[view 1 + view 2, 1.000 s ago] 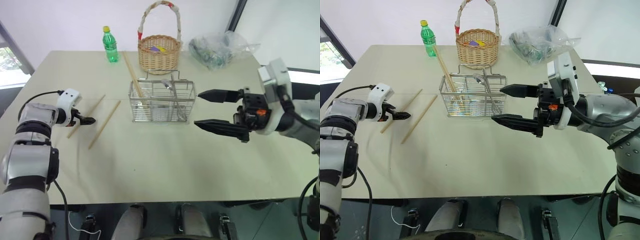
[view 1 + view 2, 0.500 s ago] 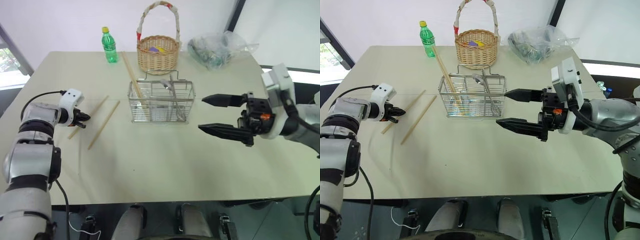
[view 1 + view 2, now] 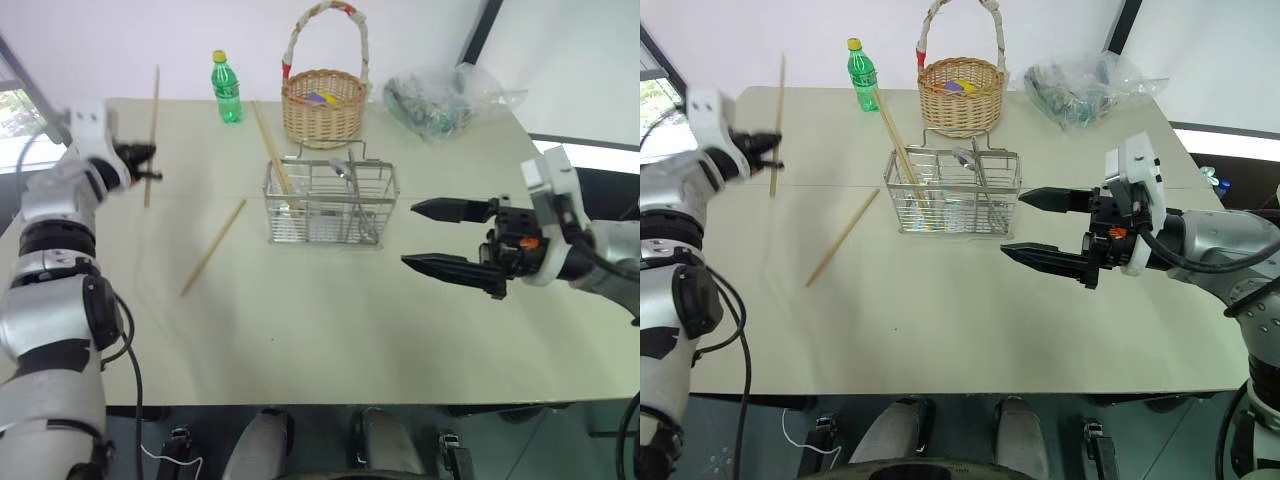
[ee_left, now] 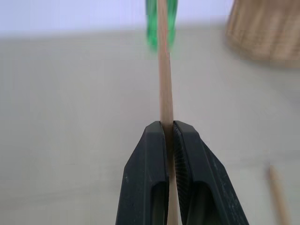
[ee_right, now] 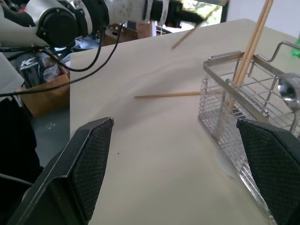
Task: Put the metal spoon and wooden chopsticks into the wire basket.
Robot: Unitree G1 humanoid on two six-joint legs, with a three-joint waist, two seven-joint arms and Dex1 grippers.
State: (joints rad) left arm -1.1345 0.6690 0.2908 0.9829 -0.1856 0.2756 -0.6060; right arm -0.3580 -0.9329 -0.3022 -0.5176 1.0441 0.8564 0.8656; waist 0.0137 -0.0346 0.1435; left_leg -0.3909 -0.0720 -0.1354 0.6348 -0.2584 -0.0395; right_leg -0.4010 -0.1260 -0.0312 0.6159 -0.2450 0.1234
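The left gripper (image 4: 169,129) has its two black fingers (image 4: 149,173) pinched tight on a wooden chopstick (image 4: 164,84) that runs up past a blurred green bottle (image 4: 151,26), with a wicker basket (image 4: 267,30) off to one side and another chopstick (image 4: 279,199) lying on the table (image 4: 70,103).

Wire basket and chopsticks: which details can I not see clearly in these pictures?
- Wire basket: the number of chopsticks leaning in it; in the head views they overlap.
- Metal spoon: its handle is lost behind the mesh; in the right wrist view the edge cuts it.
- Held chopstick: in the left wrist view its lower end is hidden between the left gripper jaws.
- Wicker basket: coloured contents too small to name.
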